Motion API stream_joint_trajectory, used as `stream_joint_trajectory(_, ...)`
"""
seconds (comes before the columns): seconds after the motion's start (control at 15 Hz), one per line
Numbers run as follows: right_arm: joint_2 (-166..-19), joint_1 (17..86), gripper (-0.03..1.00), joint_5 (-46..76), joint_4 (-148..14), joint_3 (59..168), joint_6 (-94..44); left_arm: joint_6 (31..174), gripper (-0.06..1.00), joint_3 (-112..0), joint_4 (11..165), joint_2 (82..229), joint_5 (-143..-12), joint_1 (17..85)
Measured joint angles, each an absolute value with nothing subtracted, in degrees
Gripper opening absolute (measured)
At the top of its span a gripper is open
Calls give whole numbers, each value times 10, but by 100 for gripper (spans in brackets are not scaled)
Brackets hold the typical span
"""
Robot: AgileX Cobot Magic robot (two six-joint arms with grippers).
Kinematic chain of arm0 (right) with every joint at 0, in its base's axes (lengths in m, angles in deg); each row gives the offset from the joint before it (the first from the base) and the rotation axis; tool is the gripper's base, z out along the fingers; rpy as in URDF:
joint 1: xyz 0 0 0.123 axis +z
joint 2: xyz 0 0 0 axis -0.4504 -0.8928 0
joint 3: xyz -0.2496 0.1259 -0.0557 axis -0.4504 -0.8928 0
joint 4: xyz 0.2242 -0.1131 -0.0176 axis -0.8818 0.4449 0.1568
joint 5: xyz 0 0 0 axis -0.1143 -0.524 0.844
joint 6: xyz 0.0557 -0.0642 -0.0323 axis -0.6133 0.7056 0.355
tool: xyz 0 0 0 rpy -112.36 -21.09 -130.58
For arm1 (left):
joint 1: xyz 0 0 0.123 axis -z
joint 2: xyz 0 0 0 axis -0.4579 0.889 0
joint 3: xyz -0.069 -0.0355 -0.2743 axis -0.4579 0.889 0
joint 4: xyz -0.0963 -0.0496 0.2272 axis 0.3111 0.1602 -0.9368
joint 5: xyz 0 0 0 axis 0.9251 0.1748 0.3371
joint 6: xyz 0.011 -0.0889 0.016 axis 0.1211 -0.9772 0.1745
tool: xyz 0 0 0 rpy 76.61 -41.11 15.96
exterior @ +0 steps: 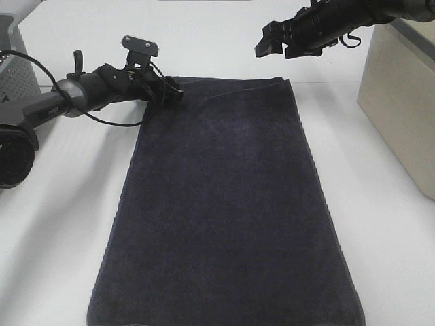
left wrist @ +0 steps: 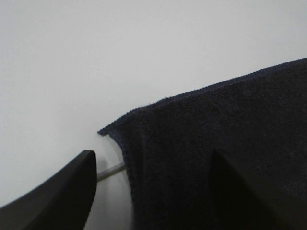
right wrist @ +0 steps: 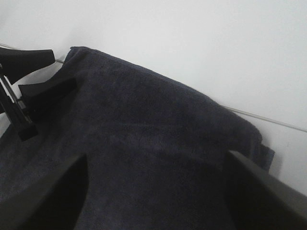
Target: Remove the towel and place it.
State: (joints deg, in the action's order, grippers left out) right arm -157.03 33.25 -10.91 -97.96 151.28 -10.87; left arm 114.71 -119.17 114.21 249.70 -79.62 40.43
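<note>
A: Left gripper: jaws parted, straddling the far-left corner of the towel; nothing clamped.
B: Right gripper: jaws wide, empty, raised above and just beyond the towel's far-right corner.
A: Towel: spread flat and lengthwise on the white table, both far corners down.
B: Beige bin: to the right of the towel, apart. Grey perforated basket: to the left of the towel's far end, well apart.
A: Progress, judged: laid out and let go; little left beyond drawing both arms clear.
B: Writing: faint pale lettering on the left arm, unreadable. Towel and bin unlabelled.
</note>
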Motion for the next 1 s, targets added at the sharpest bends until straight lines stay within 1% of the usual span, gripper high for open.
stream_joint_trajectory(0.4, -1570, 332, 75, -126, -964, 1513, -109, 1146, 64, -1192, 1115, 2497, -791, 386)
stream_joint_trajectory(0.73, -1570, 332, 75, -126, -962, 1513, -109, 1145, 64, -1192, 1134, 2497, -794, 381)
stream_joint_trajectory(1.0, -1570, 332, 75, -126, -962, 1513, -111, 1145, 64, -1192, 1143, 2450, -868, 387)
